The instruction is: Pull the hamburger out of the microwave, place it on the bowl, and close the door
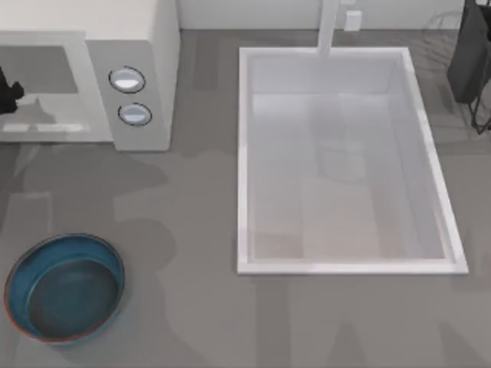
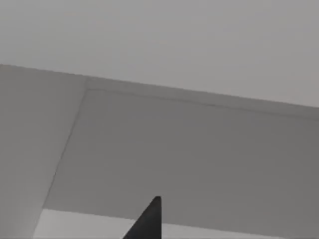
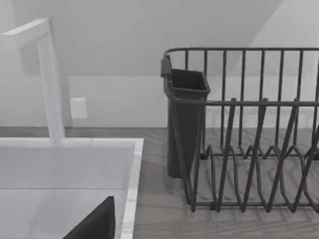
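Note:
The off-white microwave [image 1: 157, 46] stands at the table's back left, its two round knobs [image 1: 127, 80] on the side panel beside a grey door window [image 1: 38, 69]. I cannot tell how the door stands. A dark part of my left gripper [image 1: 7, 93] shows at the top view's left edge, against the door's left end. The left wrist view shows off-white flat surfaces of the microwave [image 2: 189, 149] close up and a dark tip of the left gripper [image 2: 148, 221]. The hamburger is hidden. The dark-blue bowl [image 1: 65, 287] sits at the front left, with nothing in it. A dark part of my right gripper [image 3: 94, 225] shows in front of the sink's edge in the right wrist view.
A large white sink basin [image 1: 244, 153] with a faucet [image 1: 330, 27] takes up the table's middle and right. A wire dish rack [image 3: 259, 149] with a dark cutlery holder [image 3: 185, 119] stands at the back right. Bare grey counter lies between microwave and bowl.

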Tool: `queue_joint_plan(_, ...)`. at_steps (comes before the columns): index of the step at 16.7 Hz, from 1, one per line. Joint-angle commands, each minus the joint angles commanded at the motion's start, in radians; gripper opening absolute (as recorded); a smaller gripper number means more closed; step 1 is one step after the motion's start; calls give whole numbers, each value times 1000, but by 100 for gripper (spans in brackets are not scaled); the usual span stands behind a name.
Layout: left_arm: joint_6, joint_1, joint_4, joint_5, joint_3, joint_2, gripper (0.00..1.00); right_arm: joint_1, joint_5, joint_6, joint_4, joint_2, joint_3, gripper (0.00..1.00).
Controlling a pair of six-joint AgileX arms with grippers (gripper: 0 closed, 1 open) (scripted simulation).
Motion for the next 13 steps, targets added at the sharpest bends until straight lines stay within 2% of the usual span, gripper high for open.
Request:
queue_joint_plan(3,-215,-29,-199,0,104,19,0,0,0,0,0,0,0,100)
queue_joint_plan(6,-511,-67,-462,-2,235,46,0,0,0,0,0,0,0,100)
queue_joint_plan(13,-1379,-179,-1222,-16,581,148,0,0,0,0,0,0,0,100)
